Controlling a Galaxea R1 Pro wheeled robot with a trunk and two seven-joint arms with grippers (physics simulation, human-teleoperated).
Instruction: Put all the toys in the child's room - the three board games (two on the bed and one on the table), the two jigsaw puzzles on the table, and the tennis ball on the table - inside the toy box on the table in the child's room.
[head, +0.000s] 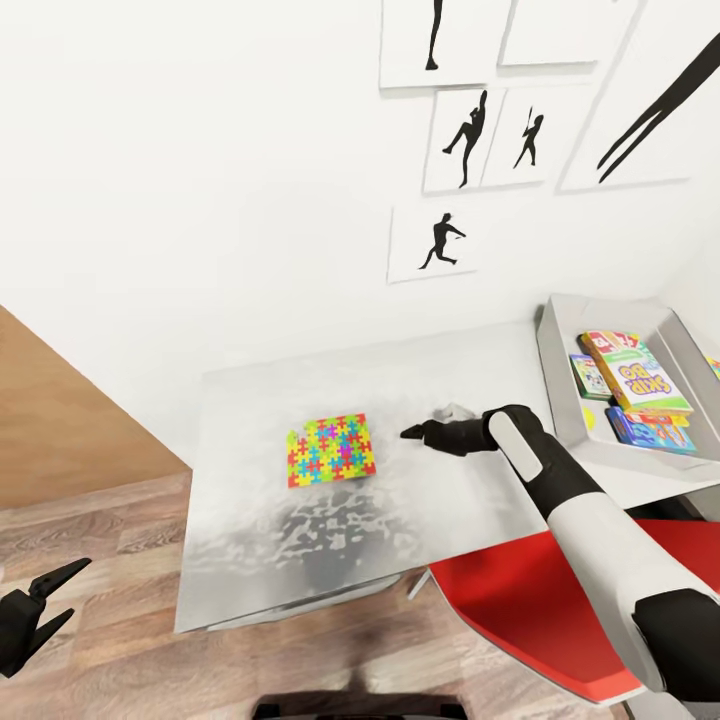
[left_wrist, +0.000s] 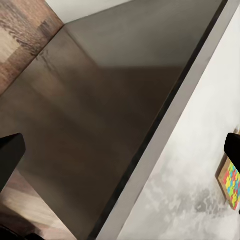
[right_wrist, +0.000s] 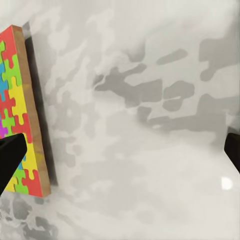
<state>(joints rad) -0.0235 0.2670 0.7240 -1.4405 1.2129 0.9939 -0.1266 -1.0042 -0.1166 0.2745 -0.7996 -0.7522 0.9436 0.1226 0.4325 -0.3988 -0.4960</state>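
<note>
One jigsaw puzzle (head: 330, 450), a thin board of yellow, pink, blue and green pieces, lies flat on the pale grey table (head: 240, 560). My right gripper (head: 410, 433) hovers low over the tabletop just right of it, open and holding nothing. The right wrist view shows the puzzle (right_wrist: 22, 110) beside one fingertip (right_wrist: 10, 160). The toy box (head: 558, 360) stands at the table's right end. Inside lie the SKIP-BO box (head: 635, 375), a blue printed box (head: 650, 430) and a smaller green-blue box (head: 590, 375). My left gripper (head: 50, 595) hangs open over the floor, left of the table.
A red chair (head: 520, 590) is pushed in under the table's front right, below my right arm. The white wall behind carries black silhouette pictures (head: 445, 245). Wood-plank floor (head: 90, 540) lies left of and in front of the table. The left wrist view shows the table's edge (left_wrist: 165, 120) and the puzzle (left_wrist: 231, 182).
</note>
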